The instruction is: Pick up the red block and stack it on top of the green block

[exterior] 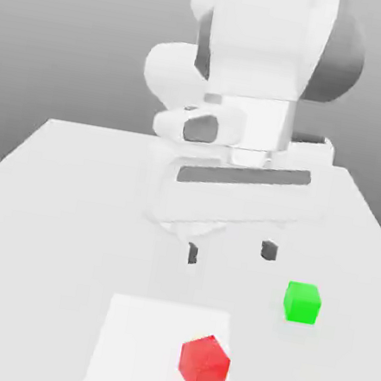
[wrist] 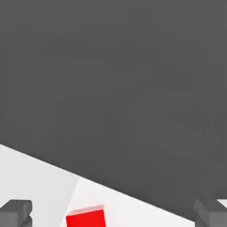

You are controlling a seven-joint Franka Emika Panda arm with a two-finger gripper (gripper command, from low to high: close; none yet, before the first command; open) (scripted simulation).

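Hovering above the white table (exterior: 43, 204), the gripper (exterior: 229, 252) is spreading its fingers (exterior: 269, 251) wide, holding nothing. Nearer the camera, the red block (exterior: 203, 364) is resting on a paler patch (exterior: 129, 341); the green block (exterior: 302, 302) is sitting farther back toward the exterior view's right, apart from it.

Red block (exterior: 203, 364) unobstructed — green block (exterior: 302, 302) apart.

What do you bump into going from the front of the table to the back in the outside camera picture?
Red block → green block → open gripper → the arm's white body.
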